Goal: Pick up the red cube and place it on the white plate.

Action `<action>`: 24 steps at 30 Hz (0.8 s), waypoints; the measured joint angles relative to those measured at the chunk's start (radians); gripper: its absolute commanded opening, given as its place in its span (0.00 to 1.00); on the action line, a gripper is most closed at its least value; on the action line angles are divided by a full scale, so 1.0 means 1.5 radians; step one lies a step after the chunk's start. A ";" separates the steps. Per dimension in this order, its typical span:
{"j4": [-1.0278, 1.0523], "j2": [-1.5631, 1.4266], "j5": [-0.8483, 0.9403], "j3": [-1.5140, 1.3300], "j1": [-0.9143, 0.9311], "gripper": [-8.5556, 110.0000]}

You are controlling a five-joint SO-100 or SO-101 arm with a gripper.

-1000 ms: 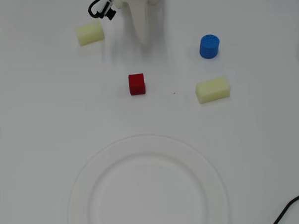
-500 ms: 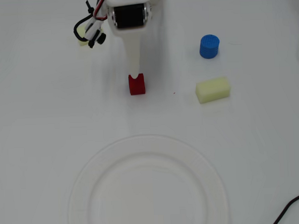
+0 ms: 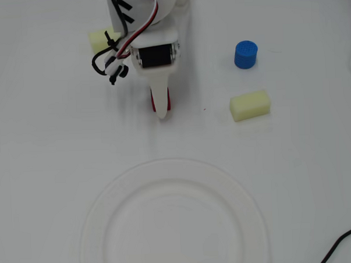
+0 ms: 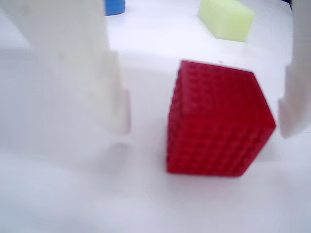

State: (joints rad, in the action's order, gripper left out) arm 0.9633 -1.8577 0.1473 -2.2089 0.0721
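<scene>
No readable text, label, brand, number or sign shows in either view.

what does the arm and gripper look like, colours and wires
The arm is white plastic with a black motor block set into the wrist. Red, white and black cables loop along its side in the overhead view. The gripper has two plain white fingers, without markings.

A blue cylinder (image 3: 245, 54) stood upright on the white surface (image 3: 42, 143). Just below it and slightly left in the overhead view lay a pale-yellow foam block (image 3: 250, 105), apart from it. A second yellow block (image 3: 100, 41) sat well left of the cylinder. A black cable (image 3: 342, 245) crossed the corner far below it.
</scene>
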 measured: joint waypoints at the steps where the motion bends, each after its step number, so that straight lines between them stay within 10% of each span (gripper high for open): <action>1: -0.007 0.006 0.002 0.000 0.000 0.15; 24: -0.309 -0.234 0.061 -0.082 -0.060 0.07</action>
State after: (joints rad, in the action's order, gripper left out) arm 0.5001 -2.2089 0.2393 -2.3317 -0.0184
